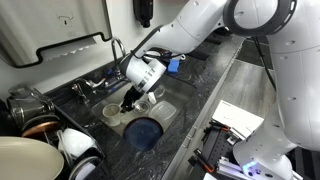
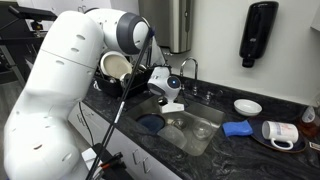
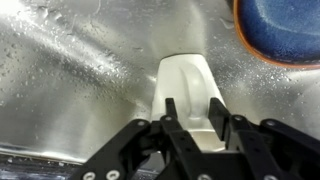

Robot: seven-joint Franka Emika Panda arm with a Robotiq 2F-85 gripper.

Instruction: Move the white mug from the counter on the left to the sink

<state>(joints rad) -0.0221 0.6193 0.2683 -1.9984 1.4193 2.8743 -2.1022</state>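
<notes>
My gripper is opening on the white mug, its fingers on either side of the mug's near part. The mug rests low inside the sink, on the wet steel floor. In both exterior views the gripper reaches down into the sink. The dark speckled counter surrounds the basin.
A round blue dish lies in the sink beside the mug. The faucet stands behind. Stacked dishes crowd one end. A blue sponge, a shallow white dish and another white cup lie at the other.
</notes>
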